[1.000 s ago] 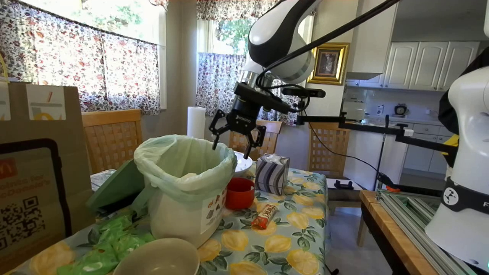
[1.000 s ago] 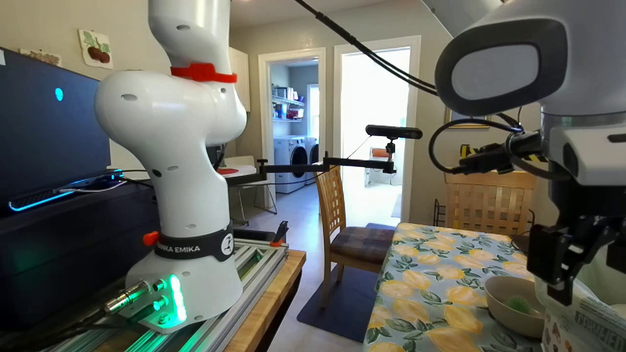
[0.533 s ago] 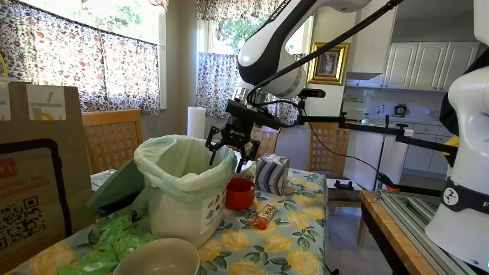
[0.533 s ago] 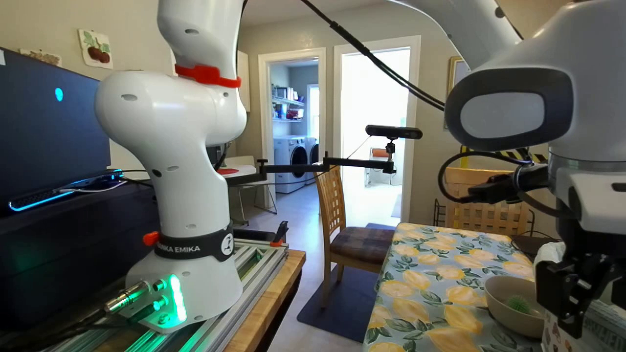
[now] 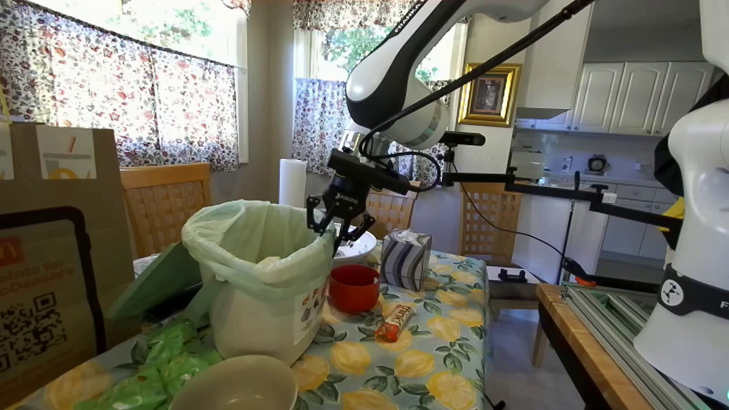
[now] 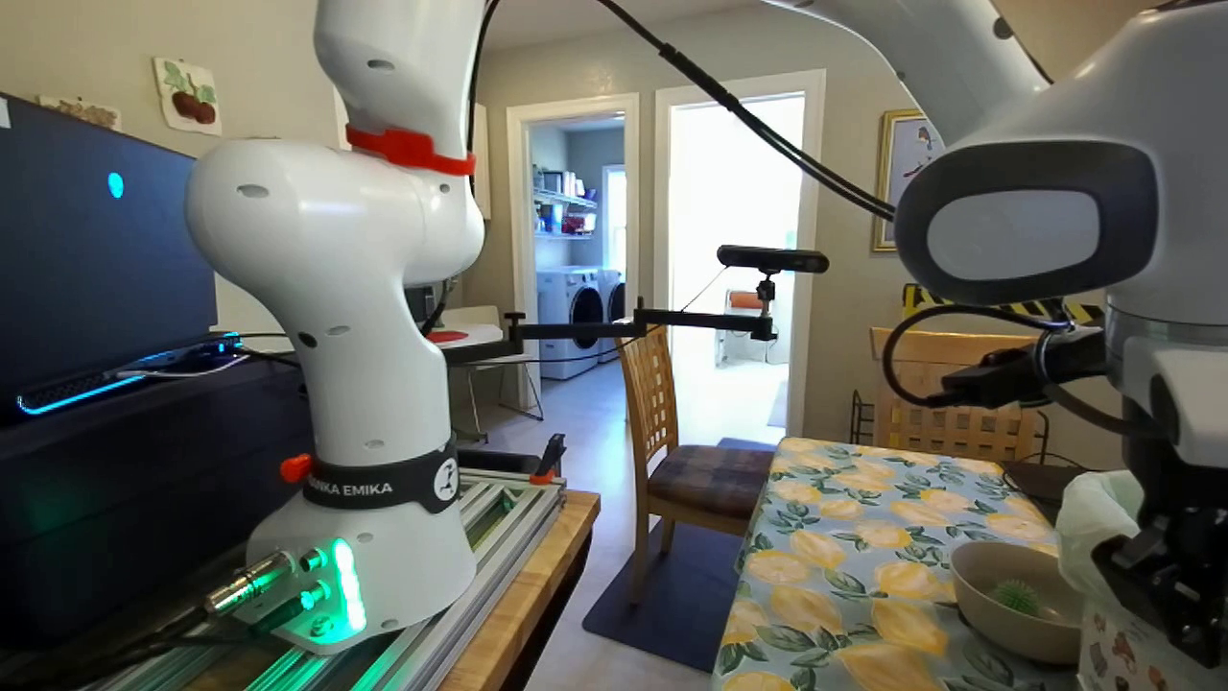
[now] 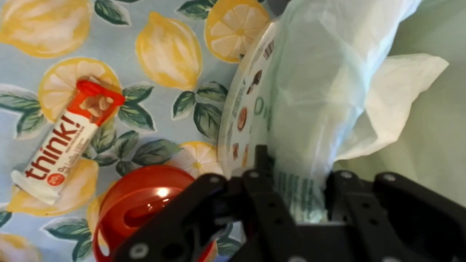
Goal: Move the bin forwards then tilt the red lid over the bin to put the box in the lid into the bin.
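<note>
My gripper held the bin by its rim, one finger inside and one outside, with the pale green liner pinched between them. A crumpled pale sheet showed within the bin. The red lid rested just beside the bin on the lemon-print tablecloth, its inside partly hidden from my wrist view by the fingers. Near the lid lay a wrapped "think!" bar and stood a striped tissue box. A beige bowl sat near the bin, a spiky green ball in it. Farther back stood a white paper roll.
</note>
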Action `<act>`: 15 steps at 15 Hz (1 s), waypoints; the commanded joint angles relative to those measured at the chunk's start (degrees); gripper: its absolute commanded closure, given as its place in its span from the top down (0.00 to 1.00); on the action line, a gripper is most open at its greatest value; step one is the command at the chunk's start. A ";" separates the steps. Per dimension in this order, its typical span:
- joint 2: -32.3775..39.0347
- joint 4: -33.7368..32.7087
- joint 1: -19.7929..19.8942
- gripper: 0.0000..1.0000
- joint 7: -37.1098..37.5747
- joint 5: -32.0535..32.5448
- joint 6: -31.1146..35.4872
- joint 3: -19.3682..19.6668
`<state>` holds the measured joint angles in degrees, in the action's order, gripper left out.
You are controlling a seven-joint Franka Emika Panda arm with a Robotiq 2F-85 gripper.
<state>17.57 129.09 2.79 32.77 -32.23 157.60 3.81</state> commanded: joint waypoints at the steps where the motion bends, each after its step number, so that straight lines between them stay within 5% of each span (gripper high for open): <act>1: -2.26 0.29 0.47 0.01 -0.55 -1.34 -0.69 -0.93; 15: -14.03 5.25 1.36 0.00 -5.71 -6.51 -2.01 -1.18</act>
<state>7.43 132.49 3.34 31.04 -35.02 156.61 3.11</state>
